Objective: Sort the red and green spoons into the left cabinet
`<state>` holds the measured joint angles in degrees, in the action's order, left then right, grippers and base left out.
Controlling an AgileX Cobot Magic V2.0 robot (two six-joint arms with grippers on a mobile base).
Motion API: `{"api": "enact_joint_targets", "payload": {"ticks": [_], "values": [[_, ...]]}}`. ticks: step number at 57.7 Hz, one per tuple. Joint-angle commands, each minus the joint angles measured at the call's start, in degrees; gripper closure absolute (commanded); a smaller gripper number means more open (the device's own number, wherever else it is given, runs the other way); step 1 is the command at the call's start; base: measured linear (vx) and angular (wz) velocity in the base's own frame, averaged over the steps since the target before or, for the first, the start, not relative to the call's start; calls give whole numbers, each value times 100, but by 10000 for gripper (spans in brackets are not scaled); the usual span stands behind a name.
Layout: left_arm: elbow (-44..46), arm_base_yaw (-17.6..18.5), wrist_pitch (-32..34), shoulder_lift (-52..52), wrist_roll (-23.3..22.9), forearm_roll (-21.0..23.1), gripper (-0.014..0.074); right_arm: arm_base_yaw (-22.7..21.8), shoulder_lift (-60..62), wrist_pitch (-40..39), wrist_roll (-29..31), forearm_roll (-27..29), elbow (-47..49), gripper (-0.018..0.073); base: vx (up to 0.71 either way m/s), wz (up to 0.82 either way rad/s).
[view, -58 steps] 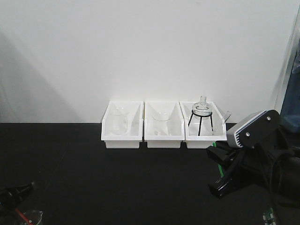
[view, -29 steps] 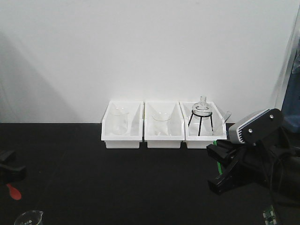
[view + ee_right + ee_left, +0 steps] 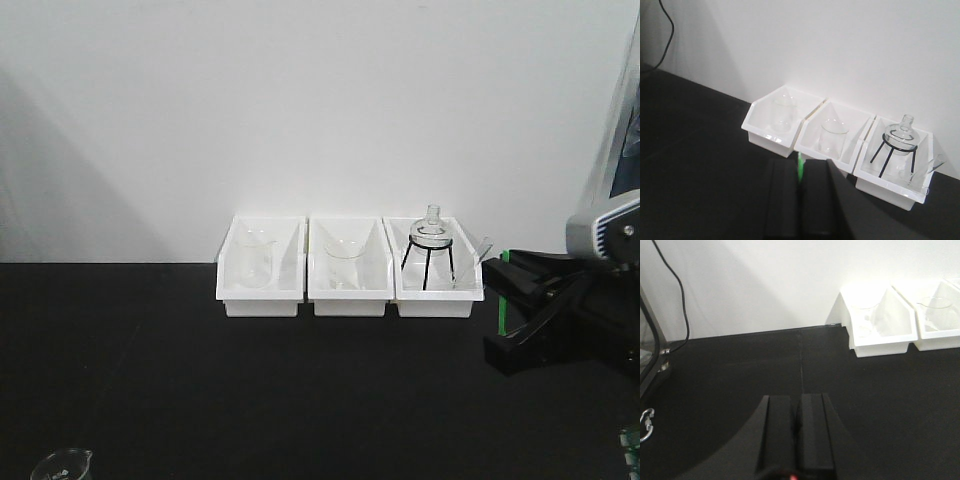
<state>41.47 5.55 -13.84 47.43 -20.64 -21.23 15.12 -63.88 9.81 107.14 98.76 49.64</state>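
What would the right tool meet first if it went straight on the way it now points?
Probably the middle white bin, with the green spoon in the right tool touching first; depth is unclear.

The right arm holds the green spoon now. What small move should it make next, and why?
Probably carry it leftward with the fingers kept shut. The green spoon sits clamped in the right gripper, which faces the white bins; no cabinet shows in that view.
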Motion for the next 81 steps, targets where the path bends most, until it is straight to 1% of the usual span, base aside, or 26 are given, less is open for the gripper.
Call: {"api": "enact_joint_targets", "payload": {"ticks": [1, 6, 11, 16, 17, 18, 21, 27, 30, 33, 38, 44, 49, 56, 66, 81], "values": [[175, 186, 218, -134, 330, 299, 603, 13, 257, 89, -249, 298, 168, 564, 0, 0], [175, 339, 207, -141, 698, 727, 603, 13, 352, 131, -369, 282, 150, 564, 0, 0], [175, 506, 220, -126, 1221, 1395, 603, 13, 442, 143, -440, 227, 82, 564, 0, 0], [175, 678, 239, -126, 1873, 2007, 603, 13, 568, 143, -469, 37, -101, 562, 0, 0], [175, 705, 239, -126, 2064, 2123, 603, 13, 598, 143, -469, 18, -141, 563, 0, 0], [175, 741, 239, -126, 2141, 2273, 603, 13, 648, 143, -469, 6, -187, 563, 0, 0], [175, 830, 232, -126, 2580, 2619, 603, 13, 784, 123, -469, -20, -357, 563, 0, 0], [175, 990, 191, -126, 3210, 3240, 603, 13, 1102, 15, -469, -191, -733, 563, 0, 0], [175, 1067, 191, -126, 3603, 3648, 603, 13, 1295, -93, -469, -307, -914, 563, 0, 0], [175, 1135, 178, -132, 3887, 3927, 603, 13, 1465, -177, -502, -322, -1061, 563, 0, 0], [167, 1210, 67, -201, 4333, 4254, 603, 13, 1748, -203, -526, -322, -1303, 563, 0, 0], [88, 1276, 72, -430, 4634, 4519, 600, 13, 2083, -197, -605, -301, -1543, 563, 0, 0], [-46, 1296, 137, -675, 4759, 4593, 600, 13, 2337, -197, -708, -301, -1713, 563, 0, 0], [-301, 1296, 158, -1075, 4757, 4597, 598, 13, 2549, -197, -857, -310, -1857, 563, 0, 0], [-589, 1296, 213, -1482, 4752, 4597, 597, 13, 2608, -197, -859, -305, -1897, 563, 0, 0], [-638, 1296, 287, -1550, 4748, 4592, 597, 13, 2608, -172, -852, -298, -1897, 562, 0, 0]]}}
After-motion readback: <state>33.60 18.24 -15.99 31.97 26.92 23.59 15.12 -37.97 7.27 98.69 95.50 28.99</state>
